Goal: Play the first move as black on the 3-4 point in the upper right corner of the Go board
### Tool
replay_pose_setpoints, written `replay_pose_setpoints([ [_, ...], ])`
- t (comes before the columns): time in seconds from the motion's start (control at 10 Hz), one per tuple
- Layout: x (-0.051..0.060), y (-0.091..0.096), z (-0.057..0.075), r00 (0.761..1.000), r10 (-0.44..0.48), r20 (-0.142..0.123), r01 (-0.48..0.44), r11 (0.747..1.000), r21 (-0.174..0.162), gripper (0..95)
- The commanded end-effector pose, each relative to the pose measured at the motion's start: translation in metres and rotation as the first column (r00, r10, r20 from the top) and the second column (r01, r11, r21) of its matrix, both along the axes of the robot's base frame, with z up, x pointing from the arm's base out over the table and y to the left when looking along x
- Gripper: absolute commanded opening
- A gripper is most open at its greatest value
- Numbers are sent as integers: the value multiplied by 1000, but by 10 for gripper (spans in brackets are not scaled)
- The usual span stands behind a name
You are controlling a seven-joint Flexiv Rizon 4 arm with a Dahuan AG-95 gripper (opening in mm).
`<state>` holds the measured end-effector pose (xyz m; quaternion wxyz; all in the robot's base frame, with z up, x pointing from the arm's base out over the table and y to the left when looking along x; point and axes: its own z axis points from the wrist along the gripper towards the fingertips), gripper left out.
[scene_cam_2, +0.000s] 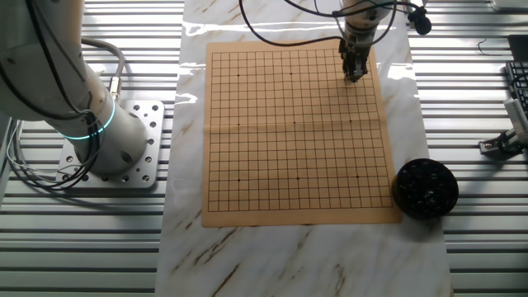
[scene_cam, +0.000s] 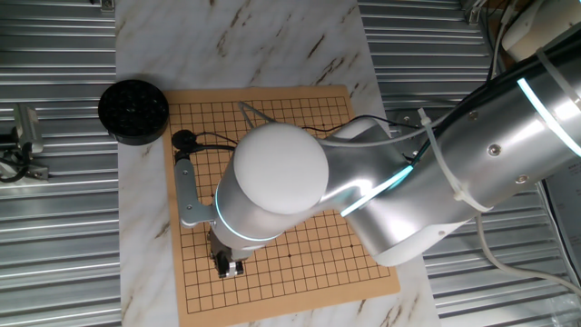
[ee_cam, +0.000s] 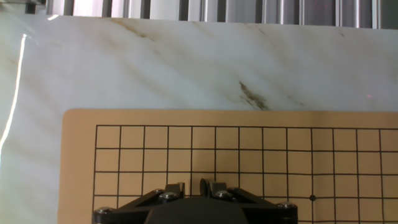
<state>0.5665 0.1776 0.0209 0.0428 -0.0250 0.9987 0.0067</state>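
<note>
While the hand view shows only the tips of the gripper [ee_cam: 198,186] above its dark housing at the bottom edge, the two fingers [ee_cam: 214,186] stand close together with a thin gap, and whether a stone sits between them cannot be made out. Just beyond them lies the board [ee_cam: 249,143], its corner and two edges visible, the rest cut off at the right and bottom of that picture. One small black dot [ee_cam: 312,198] marks a grid crossing to the right of the fingers. Past the board's edge runs the white marbled sheet [ee_cam: 186,62], then ribbed metal at the top.

From the other fixed view, the gripper [scene_cam_2: 354,73] hangs over the board [scene_cam_2: 289,124] near its far right corner; contact with the surface cannot be judged. The board lies flat and square on the marbled sheet [scene_cam_2: 289,256], edges running parallel to the sheet's sides, a faint crease crossing its middle from left to right. A round black bowl [scene_cam_2: 424,187] sits just beside the board's near right corner, holding dark stones that are hard to count. The arm's base [scene_cam_2: 99,140] stands on a perforated plate to the left.

In the one fixed view, the arm [scene_cam: 363,191] covers much of the board [scene_cam: 300,282], and the gripper [scene_cam: 227,266] is barely seen beneath it. The bowl [scene_cam: 132,111] rests at the board's far left corner.
</note>
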Motion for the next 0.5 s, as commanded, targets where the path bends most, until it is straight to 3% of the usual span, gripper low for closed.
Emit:
replay_pose_setpoints([
  [0.1, 0, 0, 0, 1000, 2, -2, -2, 1000, 2, 190],
  [0.5, 0, 0, 2, 1000, 9, -6, -9, 1000, 1, 190],
])
